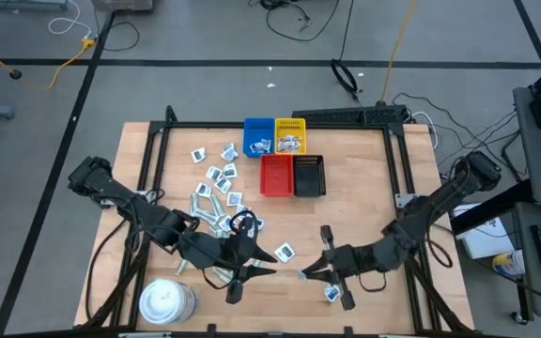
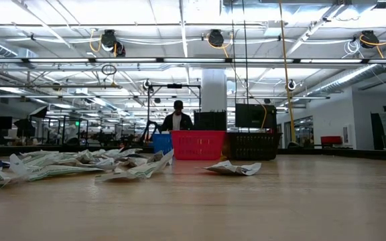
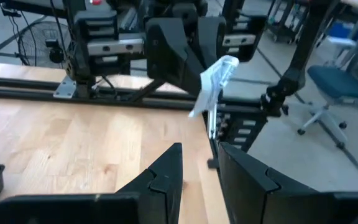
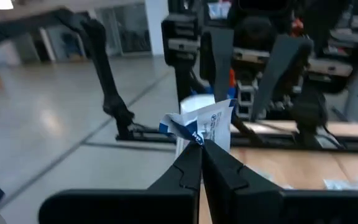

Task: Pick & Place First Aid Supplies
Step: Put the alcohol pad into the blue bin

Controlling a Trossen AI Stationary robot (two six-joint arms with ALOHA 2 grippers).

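Pinched at the tip of the right tool (image 4: 199, 144), whose two dark fingers are pressed together on it, is a crumpled white packet (image 4: 205, 126) with blue print; the lettering is too small to read. In the overhead view this tool (image 1: 305, 275) sits high over the front of the tabletop (image 1: 364, 188), pointing toward the left tool (image 1: 267, 270), tips close together. Left tool fingers (image 3: 166, 168) stand slightly apart with nothing between them.

Remaining flat wrapped packets (image 1: 216, 192) lie scattered on the pale wood-grain tabletop, left of centre; one white square (image 1: 285, 252) lies alone between the arms. Plastic mesh trays sit at the back: blue (image 1: 257, 137), yellow (image 1: 290, 136), red (image 1: 276, 176), black (image 1: 309, 176). Blue and yellow trays each hold some packets. Round white tub (image 1: 166, 302) at front left.
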